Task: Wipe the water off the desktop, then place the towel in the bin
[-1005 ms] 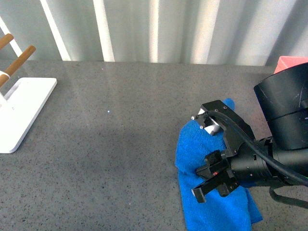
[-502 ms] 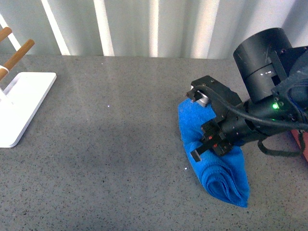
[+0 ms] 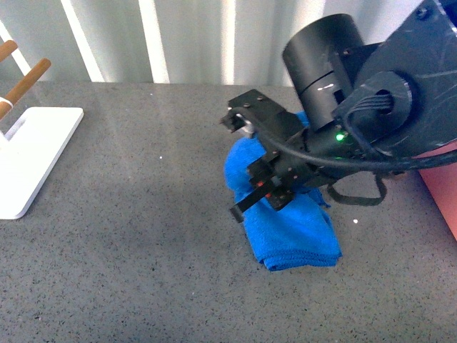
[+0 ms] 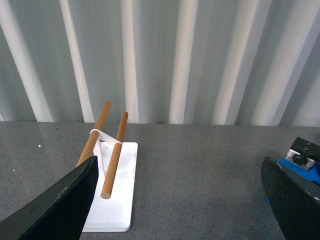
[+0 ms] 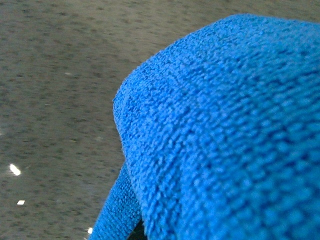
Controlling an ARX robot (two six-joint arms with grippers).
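Blue fluffy towel (image 3: 293,229) is bunched up on the dark speckled table (image 3: 128,236), right of the middle. Its lower fold lies flat and the top part is humped up. The right claw (image 3: 239,166) is down on it and looks to be pinching that hump between its jaws. The right wrist camera sees mostly blue fuzz, so it's in tight. My guess is the cloth is held low like that so it drags over the surface and mops instead of lifting off. Honestly can't make out any water from here. Pink bin (image 3: 444,186) peeks in at the right edge, near the towel, so the drop-off should be a short trip. White rack (image 3: 36,157) sits well off to the left. Left claw (image 4: 178,160) hangs spread wide with nothing in it, out of the way.
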